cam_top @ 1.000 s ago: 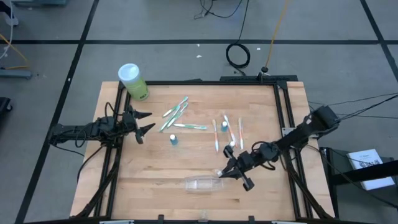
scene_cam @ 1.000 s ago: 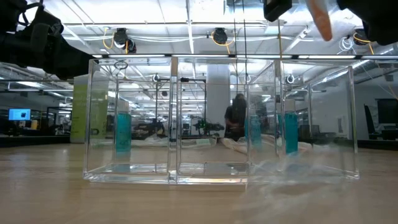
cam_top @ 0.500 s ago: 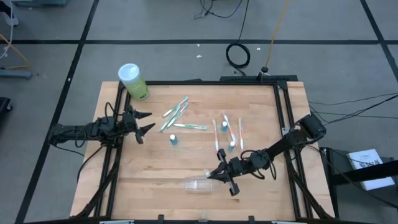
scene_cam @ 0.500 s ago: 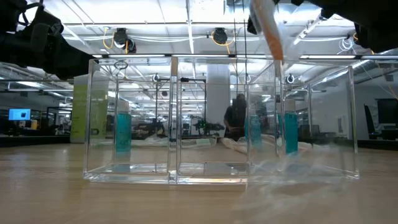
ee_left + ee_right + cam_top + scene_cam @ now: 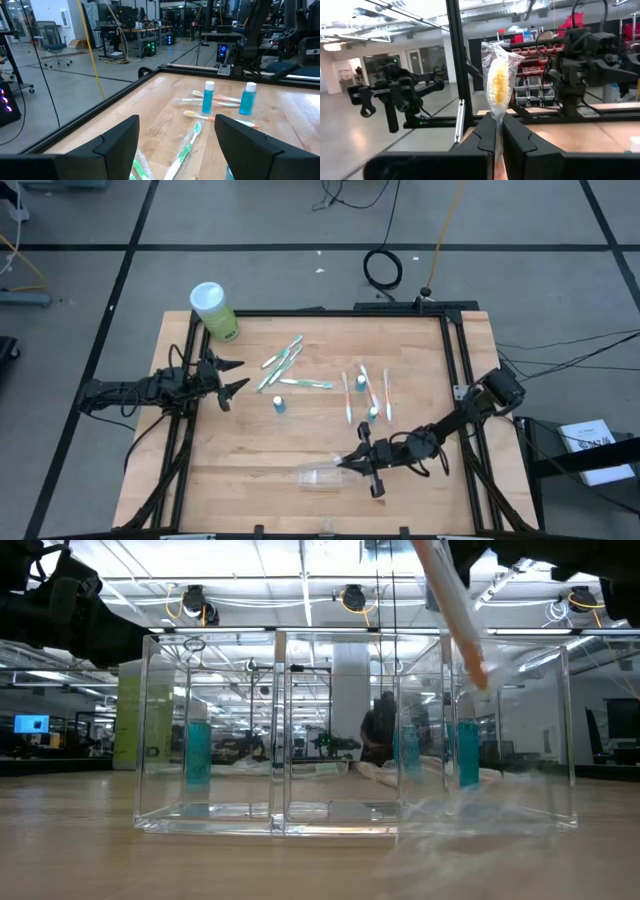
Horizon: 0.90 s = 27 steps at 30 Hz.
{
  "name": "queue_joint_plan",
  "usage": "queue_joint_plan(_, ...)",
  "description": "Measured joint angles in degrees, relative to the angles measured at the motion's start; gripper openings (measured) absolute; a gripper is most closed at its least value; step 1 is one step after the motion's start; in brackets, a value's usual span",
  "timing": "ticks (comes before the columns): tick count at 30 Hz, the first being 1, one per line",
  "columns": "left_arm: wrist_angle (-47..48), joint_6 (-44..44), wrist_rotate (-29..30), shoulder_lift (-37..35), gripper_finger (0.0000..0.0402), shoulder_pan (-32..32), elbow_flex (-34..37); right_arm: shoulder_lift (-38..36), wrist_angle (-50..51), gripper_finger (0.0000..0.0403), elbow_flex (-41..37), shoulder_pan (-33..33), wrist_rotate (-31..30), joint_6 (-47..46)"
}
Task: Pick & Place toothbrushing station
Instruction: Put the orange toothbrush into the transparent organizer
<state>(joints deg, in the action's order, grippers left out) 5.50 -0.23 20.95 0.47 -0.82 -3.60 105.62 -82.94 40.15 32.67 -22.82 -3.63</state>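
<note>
My right gripper is above the table's near middle, beside a clear box. It is shut on a pink-white toothbrush in a clear wrapper. In the low view the toothbrush slants down over the right compartment of the clear box. My left gripper is open and empty at the table's left side. Green-white toothbrushes, pink-white toothbrushes and three blue white-capped tubes lie or stand on the wood. My right gripper pinches the wrapped toothbrush's handle between its two fingers. The bristle head sticks out beyond the fingertips, along the fingers. The toothbrush is lifted clear and tilted, with its free end lowest, above the clear box.
A green bottle with a white cap stands at the table's far left corner. Black rails run along the table's sides. The tubes and toothbrushes also show in the left wrist view.
My right gripper has lowered the toothbrush and moved it slightly toward the table's left, beside the clear box. In the low view the toothbrush now reaches lower, over the box's right compartment.
</note>
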Motion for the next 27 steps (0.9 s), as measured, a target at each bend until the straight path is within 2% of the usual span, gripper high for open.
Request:
queue_joint_plan(8,0.0,0.0,0.0,0.0,0.0269,0.0,0.0,0.0,-1.7,0.0004,-3.1,2.4,-8.7,-0.1)
queue_joint_plan(15,0.0,0.0,0.0,0.0,0.0269,0.0,0.0,0.0,-2.6,0.0004,-3.2,2.3,-9.6,-3.4)
queue_joint_plan(20,0.0,0.0,0.0,0.0,0.0269,0.0,0.0,0.0,-2.5,0.0004,-3.2,2.8,-16.2,-10.4)
queue_joint_plan(27,0.0,0.0,0.0,0.0,0.0269,0.0,0.0,0.0,-1.9,0.0004,-3.1,4.7,-23.0,-10.8)
